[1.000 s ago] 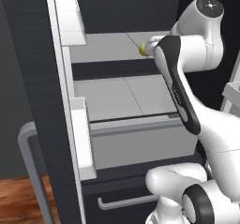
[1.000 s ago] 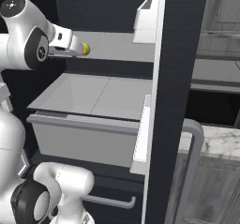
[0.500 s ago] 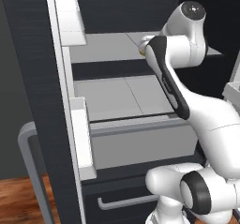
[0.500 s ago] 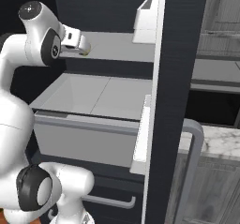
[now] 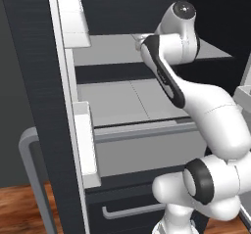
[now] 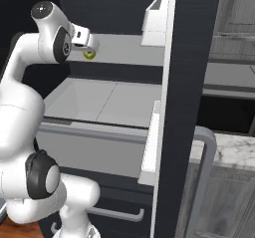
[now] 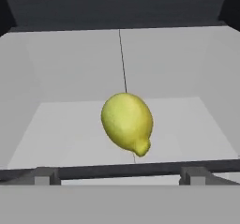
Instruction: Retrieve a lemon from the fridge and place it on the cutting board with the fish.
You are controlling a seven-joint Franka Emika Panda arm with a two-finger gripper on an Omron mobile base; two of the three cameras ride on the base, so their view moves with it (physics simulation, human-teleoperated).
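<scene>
Hand view: lemon (image 7: 127,122) dead centre on the pale shelf (image 7: 61,129), close to its front edge, nub pointing down-right, untouched. Right base view, left to right: gripper (image 6: 87,46) reaching into the open fridge (image 6: 187,82), jaws spread wide and empty, lemon just beyond the fingertips on the upper shelf near its middle; then the drawer (image 6: 94,137) below, then the door edge. Reach nearly done; closing on the fruit, lifting out and carrying to the cutting board all left, judging by this.
</scene>
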